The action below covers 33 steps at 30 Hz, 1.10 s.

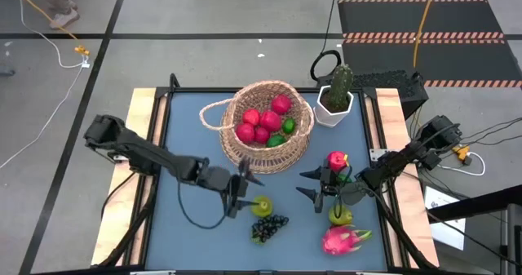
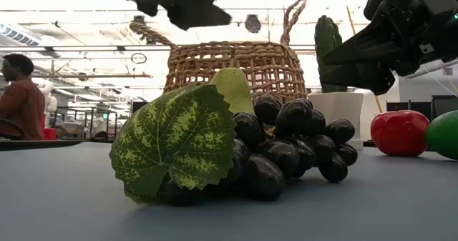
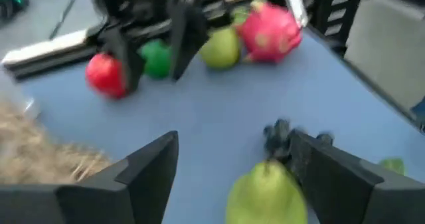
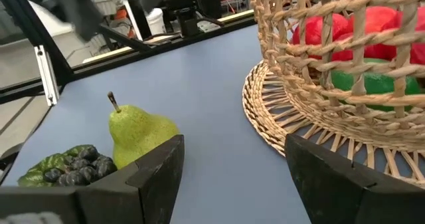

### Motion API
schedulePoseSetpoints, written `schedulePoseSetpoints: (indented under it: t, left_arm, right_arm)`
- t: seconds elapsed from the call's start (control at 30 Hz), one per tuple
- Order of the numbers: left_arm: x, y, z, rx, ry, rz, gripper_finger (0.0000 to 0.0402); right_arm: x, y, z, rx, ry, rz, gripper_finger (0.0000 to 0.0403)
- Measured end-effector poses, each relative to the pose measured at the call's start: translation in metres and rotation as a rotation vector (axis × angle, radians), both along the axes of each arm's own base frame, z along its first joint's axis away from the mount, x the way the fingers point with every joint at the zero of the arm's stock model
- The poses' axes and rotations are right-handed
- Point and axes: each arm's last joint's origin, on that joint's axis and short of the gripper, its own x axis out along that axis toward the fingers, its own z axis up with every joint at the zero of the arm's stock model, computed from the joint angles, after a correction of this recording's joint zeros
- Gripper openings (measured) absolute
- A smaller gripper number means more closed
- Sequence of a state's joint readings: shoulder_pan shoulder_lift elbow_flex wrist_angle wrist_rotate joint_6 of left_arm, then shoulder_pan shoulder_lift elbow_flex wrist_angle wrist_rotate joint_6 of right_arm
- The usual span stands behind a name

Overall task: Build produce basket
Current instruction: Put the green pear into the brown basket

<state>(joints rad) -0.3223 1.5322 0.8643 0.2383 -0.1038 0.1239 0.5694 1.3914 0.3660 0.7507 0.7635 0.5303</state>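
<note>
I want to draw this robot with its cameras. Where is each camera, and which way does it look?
High view: above the table, looking straight down on the basket, both arms.
Low view: at tabletop height, looking across at the grape bunch; arms enter overhead.
Left wrist view: on the left arm, past its open left gripper, toward a pear.
Right wrist view: on the right arm, past its open right gripper, toward that same pear.

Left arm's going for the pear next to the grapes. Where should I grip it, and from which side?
Judging from above, grip the pear across its wide lower body, coming straight down. It stands upright, stem up. The left gripper is open beside it. Keep the fingers off the grape bunch on its near side.
</note>
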Motion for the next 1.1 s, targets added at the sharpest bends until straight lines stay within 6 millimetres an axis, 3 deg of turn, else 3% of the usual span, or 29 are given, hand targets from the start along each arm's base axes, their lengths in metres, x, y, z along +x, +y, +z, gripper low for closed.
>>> schedulePoseSetpoints:
  t: [0.17, 0.33, 0.53, 0.8, 0.93, 1.1]
  left_arm:
    - [0.006, -0.009, -0.033, -0.023, -0.019, -0.034, 0.0259]
    - [0.012, -0.014, -0.071, -0.072, 0.120, -0.065, 0.0235]
    - [0.022, -0.016, -0.089, -0.107, 0.084, -0.048, 0.0213]
    - [0.023, -0.011, -0.086, -0.125, 0.085, -0.029, 0.0147]
    - [0.020, -0.006, -0.078, -0.112, 0.086, 0.030, 0.0145]
    - [0.014, 0.000, -0.046, -0.049, -0.002, 0.095, 0.0150]
  right_arm:
    - [0.000, 0.000, 0.001, 0.007, -0.009, 0.000, 0.0254]
    - [0.001, 0.000, 0.002, 0.020, -0.020, -0.002, 0.0254]
    - [0.001, 0.000, 0.002, 0.018, -0.019, -0.002, 0.0254]
    - [0.001, 0.000, 0.002, 0.020, -0.021, -0.002, 0.0254]
    - [0.001, 0.000, 0.002, 0.021, -0.022, -0.002, 0.0254]
    - [0.001, 0.000, 0.002, 0.020, -0.021, -0.002, 0.0254]
